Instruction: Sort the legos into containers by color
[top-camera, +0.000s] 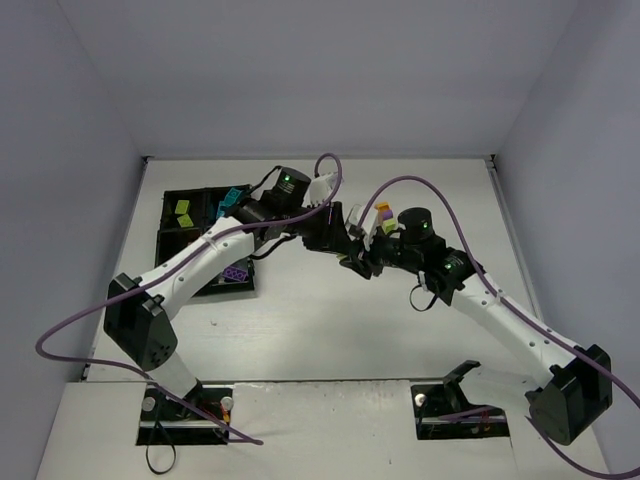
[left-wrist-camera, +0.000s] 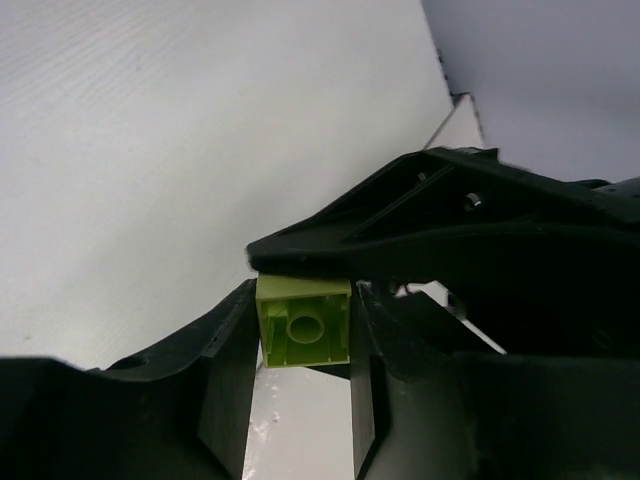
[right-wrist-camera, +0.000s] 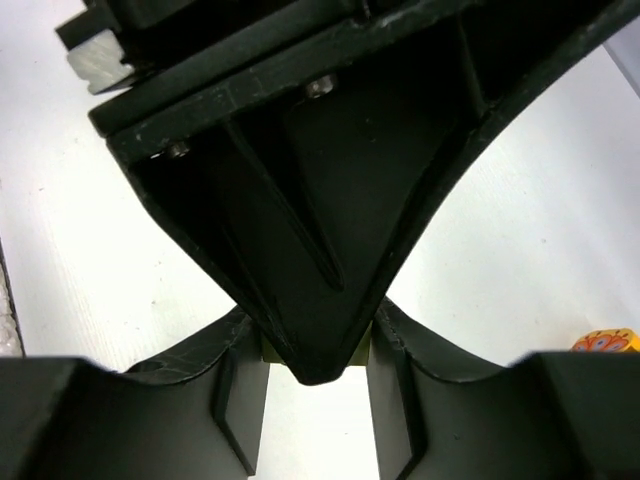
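- Left wrist view: the left gripper has its fingers drawn in against two opposite sides of a yellow-green brick. The brick sits between their tips, its hollow underside toward the camera.
- The right gripper is partly open. Slivers of the same yellow-green show between its fingers, so it appears to grip that brick too, with one finger lying across the brick's top edge.
- Done so far: the tray, well to the left of both pairs of fingers, holds yellow-green pieces, cyan pieces and a purple piece, each colour in its own compartment.
- Left to do: the shared brick is not yet in the tray. A small cluster of orange, purple and yellow-green lies just beyond the right fingers.
- The left arm partly hides the fourth compartment, so its contents cannot be told.
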